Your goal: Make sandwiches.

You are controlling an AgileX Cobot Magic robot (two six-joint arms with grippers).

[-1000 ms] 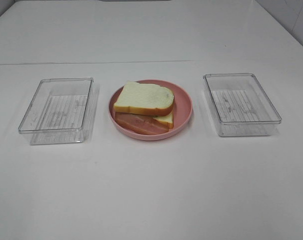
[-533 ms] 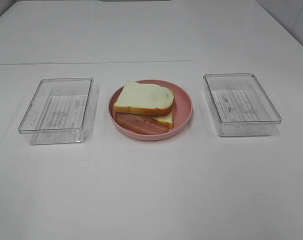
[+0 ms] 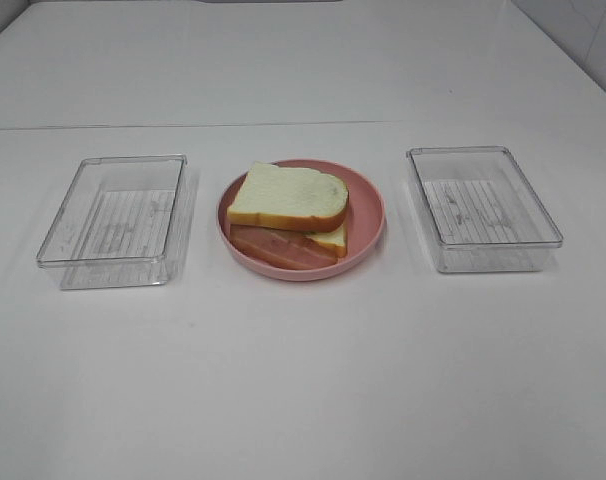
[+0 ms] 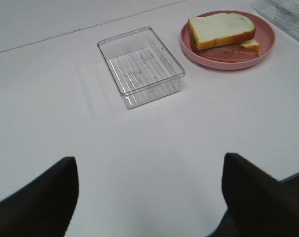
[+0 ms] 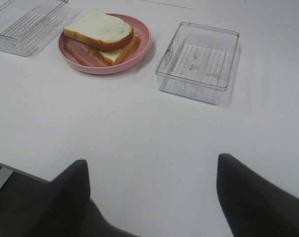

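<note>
Nothing has moved since the earlier frames: the sandwich, the plate and both trays lie exactly where they were, and no arm comes into the high view.

On the white table (image 3: 303, 380) the round pink plate (image 3: 368, 205) stands about midway between the left and right edges, a little toward the far edge. On it rests the sandwich (image 3: 288, 197): a white bread slice with orange-brown crust is on top, a reddish-brown bacon strip (image 3: 278, 247) shows under it at the near side, and the corner of a lower bread slice (image 3: 330, 238) comes out at the right. I see no lettuce and no cheese from these views.

One clear plastic tray (image 3: 113, 220) stands beside the plate toward the left edge of the table, a second clear tray (image 3: 481, 207) stands beside it toward the right edge. Both are apart from the plate.

The left gripper (image 4: 149, 197) hangs over the near edge of the table, well apart from the left tray; its jaws stand wide apart and hold nothing. The right gripper (image 5: 152, 197) is also at the near edge with its jaws wide apart and nothing between them
</note>
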